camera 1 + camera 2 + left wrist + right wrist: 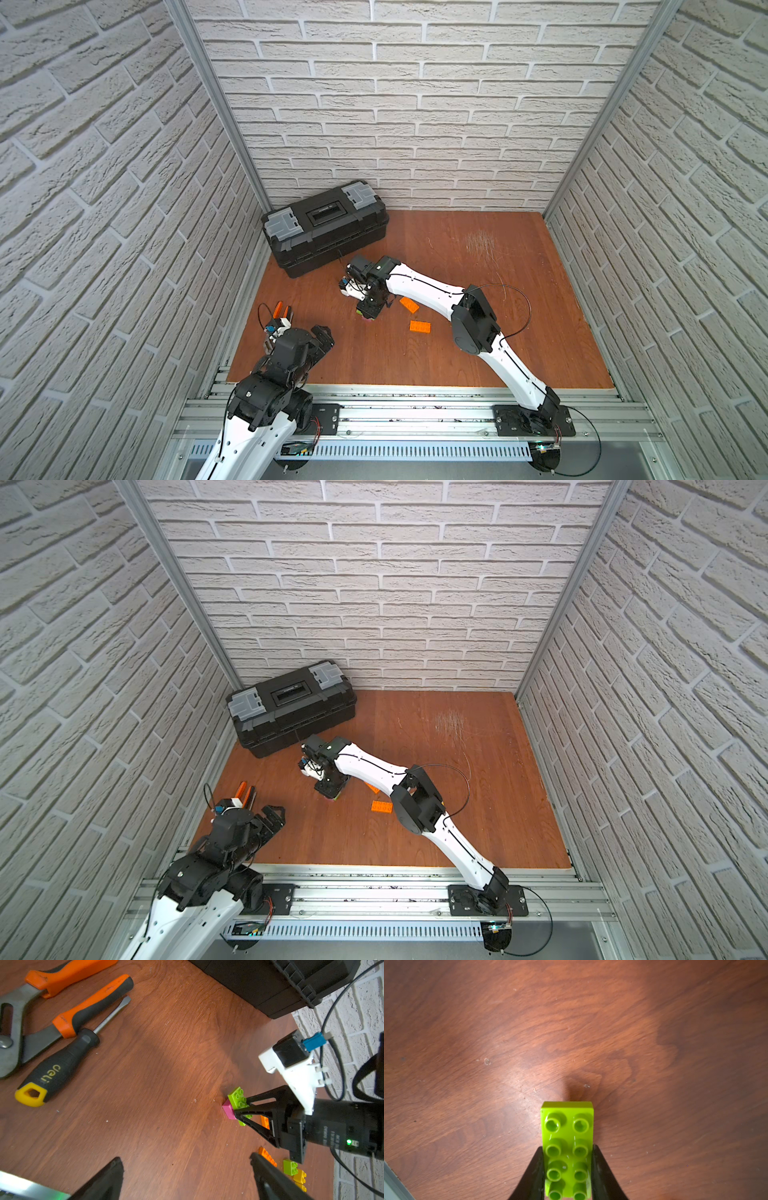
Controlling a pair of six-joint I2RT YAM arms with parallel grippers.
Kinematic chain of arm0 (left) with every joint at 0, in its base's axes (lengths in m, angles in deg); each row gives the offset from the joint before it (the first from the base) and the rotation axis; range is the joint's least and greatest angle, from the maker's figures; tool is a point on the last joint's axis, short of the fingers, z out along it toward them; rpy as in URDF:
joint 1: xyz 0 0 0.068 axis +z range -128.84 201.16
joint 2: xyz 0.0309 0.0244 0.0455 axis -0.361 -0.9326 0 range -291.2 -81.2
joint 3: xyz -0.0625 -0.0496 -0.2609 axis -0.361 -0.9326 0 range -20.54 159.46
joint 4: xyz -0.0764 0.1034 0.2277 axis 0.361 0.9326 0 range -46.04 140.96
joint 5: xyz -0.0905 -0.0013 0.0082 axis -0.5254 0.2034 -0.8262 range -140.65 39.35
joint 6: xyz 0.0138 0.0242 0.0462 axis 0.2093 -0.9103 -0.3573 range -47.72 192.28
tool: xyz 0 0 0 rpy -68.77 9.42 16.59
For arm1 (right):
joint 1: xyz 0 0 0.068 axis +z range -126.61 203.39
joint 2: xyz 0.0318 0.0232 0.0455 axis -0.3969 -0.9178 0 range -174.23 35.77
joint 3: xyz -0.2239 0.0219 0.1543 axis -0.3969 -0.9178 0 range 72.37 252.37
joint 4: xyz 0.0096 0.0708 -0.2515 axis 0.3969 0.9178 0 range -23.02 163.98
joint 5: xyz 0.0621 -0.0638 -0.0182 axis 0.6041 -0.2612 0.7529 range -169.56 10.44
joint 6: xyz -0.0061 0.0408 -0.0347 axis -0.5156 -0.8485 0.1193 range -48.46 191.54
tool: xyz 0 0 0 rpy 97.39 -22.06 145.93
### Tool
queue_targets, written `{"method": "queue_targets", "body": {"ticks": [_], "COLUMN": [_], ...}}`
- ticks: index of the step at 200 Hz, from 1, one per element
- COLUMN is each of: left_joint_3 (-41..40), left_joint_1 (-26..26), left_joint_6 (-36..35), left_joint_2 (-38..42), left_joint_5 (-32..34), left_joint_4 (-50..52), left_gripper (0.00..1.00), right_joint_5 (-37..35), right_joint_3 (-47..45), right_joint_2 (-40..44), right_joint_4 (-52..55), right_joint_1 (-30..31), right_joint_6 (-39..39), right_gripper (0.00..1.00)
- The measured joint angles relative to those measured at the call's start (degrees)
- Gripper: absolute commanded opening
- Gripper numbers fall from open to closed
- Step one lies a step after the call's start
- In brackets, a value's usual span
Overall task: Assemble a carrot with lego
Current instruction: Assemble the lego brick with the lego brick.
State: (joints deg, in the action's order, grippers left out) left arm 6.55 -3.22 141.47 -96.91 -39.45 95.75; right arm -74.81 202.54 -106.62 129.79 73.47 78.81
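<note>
Brown wooden table (478, 353), black toolbox (326, 226) at far left, right gripper (367, 311) pointing down near centre, slivers of lime-green brick (358, 311) and pink brick (366, 319) beneath it, far orange brick (409, 304) and near orange brick (419, 326) just right, apart from each other, left gripper (323, 334) at near left, orange-handled pliers (277, 309) beyond it.

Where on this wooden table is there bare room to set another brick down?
Widest: the wooden table's right half, from the black plastic toolbox to the right wall. Also the front strip between the open left gripper and two orange long bricks. Crowded: around the right gripper holding the lime-green long brick, and near the orange-handled pliers.
</note>
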Motion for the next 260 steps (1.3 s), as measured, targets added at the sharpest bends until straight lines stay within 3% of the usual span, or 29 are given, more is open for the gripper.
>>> {"method": "queue_targets", "body": {"ticks": [120, 215, 260], "left_joint_3": [-0.28, -0.28, -0.28], "left_joint_1": [0.0, 0.0, 0.0], "left_joint_6": [-0.13, -0.59, -0.59], "left_joint_2": [-2.78, -2.78, -2.8], "left_joint_5": [-0.42, -0.39, -0.39], "left_joint_4": [-1.84, -1.81, -1.81], "left_gripper": [0.98, 0.98, 0.98], "right_joint_5": [-1.53, 1.88, 3.08], "right_joint_3": [2.97, 0.52, -0.35], "right_joint_2": [-1.51, -0.15, 0.13], "right_joint_4": [4.66, 4.5, 5.22], "right_joint_1": [0.11, -1.09, -1.51], "right_joint_6": [6.54, 9.49, 9.22], "right_gripper": [0.04, 0.19, 0.21]}}
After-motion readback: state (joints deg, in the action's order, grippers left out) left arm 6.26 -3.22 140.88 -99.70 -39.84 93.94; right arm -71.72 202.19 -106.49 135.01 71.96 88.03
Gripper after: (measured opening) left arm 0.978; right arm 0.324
